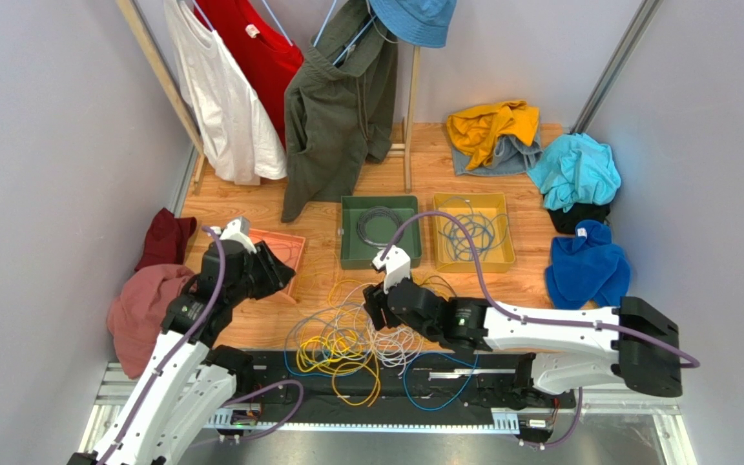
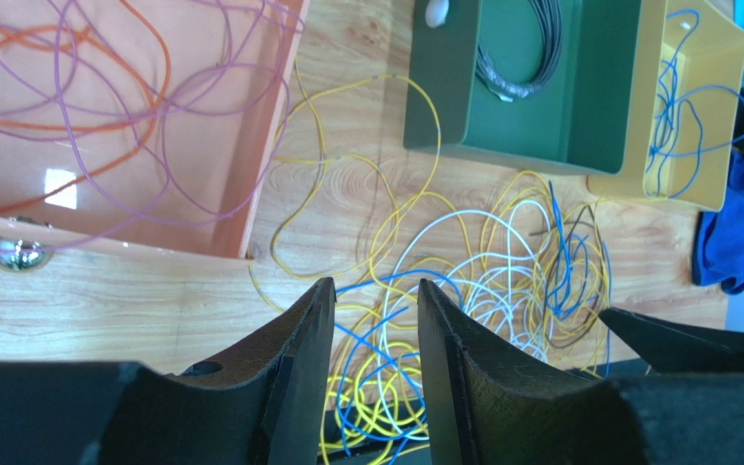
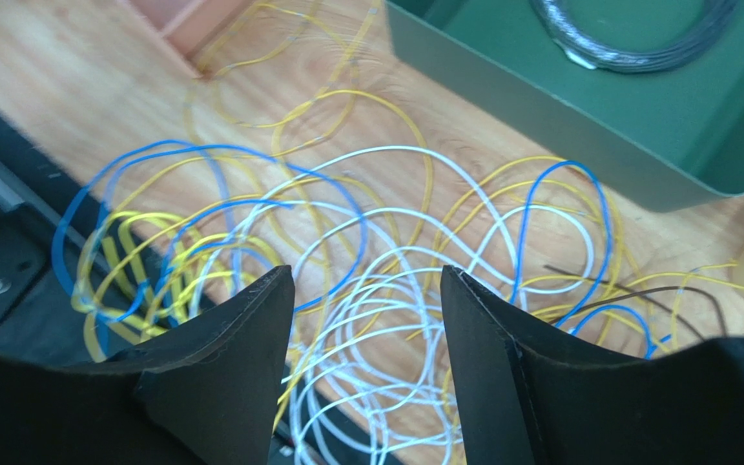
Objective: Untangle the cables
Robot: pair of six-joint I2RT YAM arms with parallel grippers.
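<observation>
Left gripper [image 2: 376, 289] with fingers parted over tangled cables [image 2: 473, 281] on wood — yellow, blue, white — orange tray [image 2: 104, 237] at left, green tray [image 2: 444, 87], yellow tray [image 2: 630, 184] beyond

A white top [image 1: 223, 97], red shirt [image 1: 267, 48] and olive jacket [image 1: 335, 107] are hanging upper left (blue bucket hat [image 1: 413, 19] perched above); a yellow garment [image 1: 487, 126] is lying crumpled upper right.

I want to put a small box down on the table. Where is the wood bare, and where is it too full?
A bare strip of wood lies between the yellow tray and the blue cloth. Another lies behind the orange tray, in front of the white shirt. The front middle, below the right pincer, is crowded with the cables.
</observation>
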